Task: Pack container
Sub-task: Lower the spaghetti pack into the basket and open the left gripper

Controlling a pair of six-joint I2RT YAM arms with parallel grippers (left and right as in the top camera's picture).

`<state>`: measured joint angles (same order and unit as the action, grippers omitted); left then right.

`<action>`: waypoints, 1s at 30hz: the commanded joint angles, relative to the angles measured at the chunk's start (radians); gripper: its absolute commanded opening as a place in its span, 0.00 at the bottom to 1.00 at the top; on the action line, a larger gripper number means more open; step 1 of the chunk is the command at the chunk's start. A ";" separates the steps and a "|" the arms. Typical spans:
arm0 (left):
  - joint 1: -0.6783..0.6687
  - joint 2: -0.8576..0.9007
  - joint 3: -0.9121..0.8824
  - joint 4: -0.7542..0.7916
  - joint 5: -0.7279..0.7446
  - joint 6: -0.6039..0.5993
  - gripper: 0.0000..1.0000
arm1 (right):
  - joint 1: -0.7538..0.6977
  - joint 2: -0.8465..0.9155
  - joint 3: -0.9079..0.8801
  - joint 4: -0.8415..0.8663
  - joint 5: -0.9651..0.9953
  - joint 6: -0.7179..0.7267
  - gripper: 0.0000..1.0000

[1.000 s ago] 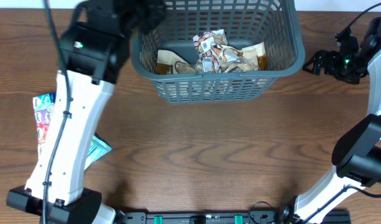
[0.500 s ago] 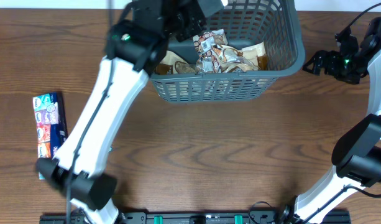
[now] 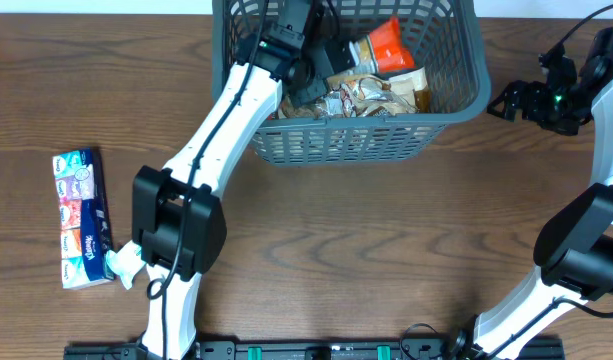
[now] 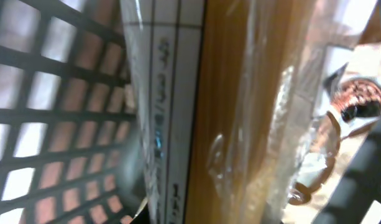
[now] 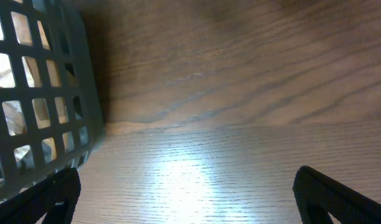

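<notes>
The container (image 3: 351,122), a large dark grey lattice basket, stands at the back middle and holds several snack packs (image 3: 371,92). My left gripper (image 3: 331,55) reaches inside it and is shut on an orange snack pack (image 3: 388,45), held above the other packs. In the left wrist view this pack (image 4: 227,112) fills the frame, with the basket wall (image 4: 53,124) to its left. My right gripper (image 3: 501,103) is open and empty, low over the table just right of the basket. The right wrist view shows its spread fingers (image 5: 190,193) and the basket's corner (image 5: 35,93).
A long pack of tissues (image 3: 81,215) lies at the table's left side. A small crumpled white and teal pack (image 3: 124,265) lies beside its near end, next to my left arm's base.
My left arm has come down into the basket, and an orange pack now shows at its gripper. The right arm has not moved.
</notes>
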<state>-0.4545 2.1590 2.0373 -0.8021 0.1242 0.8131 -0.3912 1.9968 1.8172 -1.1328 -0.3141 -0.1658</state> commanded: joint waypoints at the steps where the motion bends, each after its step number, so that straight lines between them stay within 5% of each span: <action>1: 0.005 -0.024 0.029 0.006 0.015 -0.002 0.16 | 0.011 -0.005 -0.003 -0.001 -0.008 -0.015 0.97; 2: 0.005 -0.024 0.029 0.005 0.015 -0.002 0.29 | 0.011 -0.005 -0.003 -0.001 -0.008 -0.015 0.97; 4: 0.006 -0.024 0.029 0.006 0.014 -0.002 0.33 | 0.011 -0.005 -0.003 -0.001 -0.008 -0.015 0.97; 7: 0.006 -0.028 0.029 -0.002 0.014 -0.003 0.70 | 0.011 -0.005 -0.003 -0.002 -0.008 -0.015 0.97; 9: 0.006 -0.041 0.029 -0.013 0.009 -0.019 0.80 | 0.011 -0.005 -0.003 -0.004 -0.008 -0.015 0.97; 17: 0.017 -0.227 0.029 -0.026 -0.119 -0.117 0.97 | 0.011 -0.005 -0.003 -0.004 -0.008 -0.015 0.97; 26: 0.127 -0.526 0.029 -0.053 -0.134 -0.304 0.99 | 0.011 -0.005 -0.003 -0.004 -0.008 -0.015 0.97; 30: 0.228 -0.633 0.029 -0.145 -0.288 -0.435 0.99 | 0.011 -0.005 -0.003 -0.004 -0.020 -0.015 0.97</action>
<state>-0.3004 1.5837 2.0579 -0.8875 -0.0212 0.5358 -0.3912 1.9968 1.8172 -1.1358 -0.3149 -0.1658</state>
